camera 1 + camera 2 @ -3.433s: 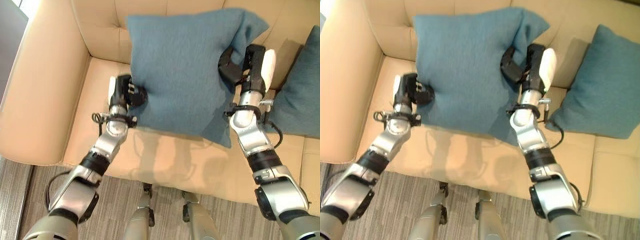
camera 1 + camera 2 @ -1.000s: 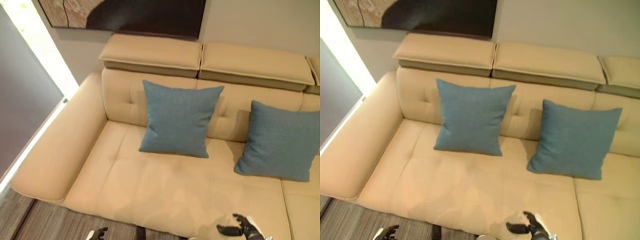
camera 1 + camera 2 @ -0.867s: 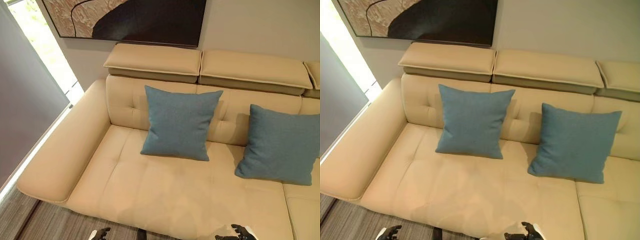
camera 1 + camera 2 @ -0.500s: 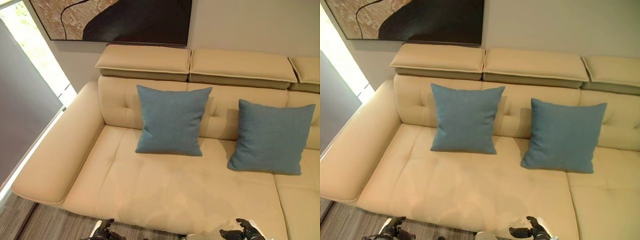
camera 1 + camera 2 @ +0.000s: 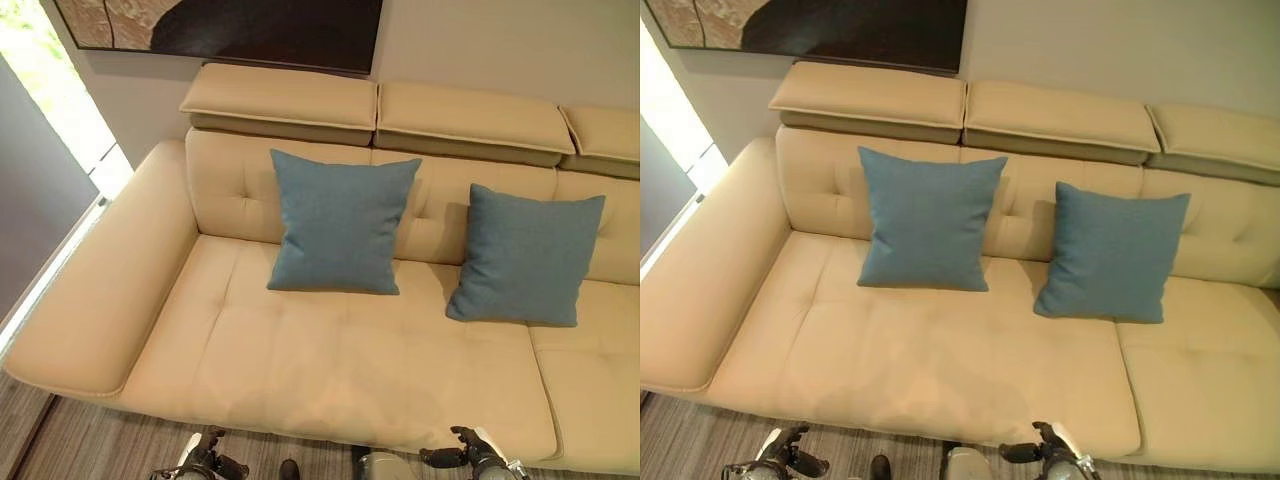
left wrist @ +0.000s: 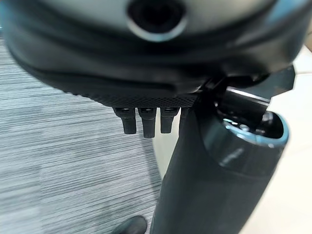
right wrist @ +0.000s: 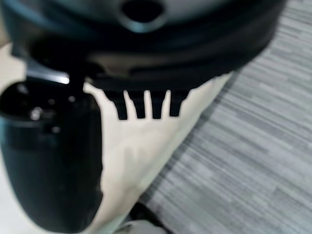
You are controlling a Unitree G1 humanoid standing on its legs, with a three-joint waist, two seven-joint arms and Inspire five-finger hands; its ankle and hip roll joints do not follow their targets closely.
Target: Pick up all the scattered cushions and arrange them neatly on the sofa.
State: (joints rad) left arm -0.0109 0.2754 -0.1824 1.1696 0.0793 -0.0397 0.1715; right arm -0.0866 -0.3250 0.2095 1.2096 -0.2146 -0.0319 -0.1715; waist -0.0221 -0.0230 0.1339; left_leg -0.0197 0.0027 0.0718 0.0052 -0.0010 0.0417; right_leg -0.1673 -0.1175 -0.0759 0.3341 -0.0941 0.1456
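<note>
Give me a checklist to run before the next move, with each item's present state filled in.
1. Left cushion upright against the sofa backrest: ok.
2. Right cushion upright against the backrest, apart from the left one: ok.
3. Left hand empty, low by the sofa's front edge: ok.
4. Right hand empty, fingers relaxed: ok.
5. No cushion left on the visible strip of floor: ok.
6. Rest of the room free of stray cushions: cannot tell.

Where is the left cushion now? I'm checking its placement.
In the left eye view, the left cushion leans upright against the sofa backrest, left of the right cushion.
</note>
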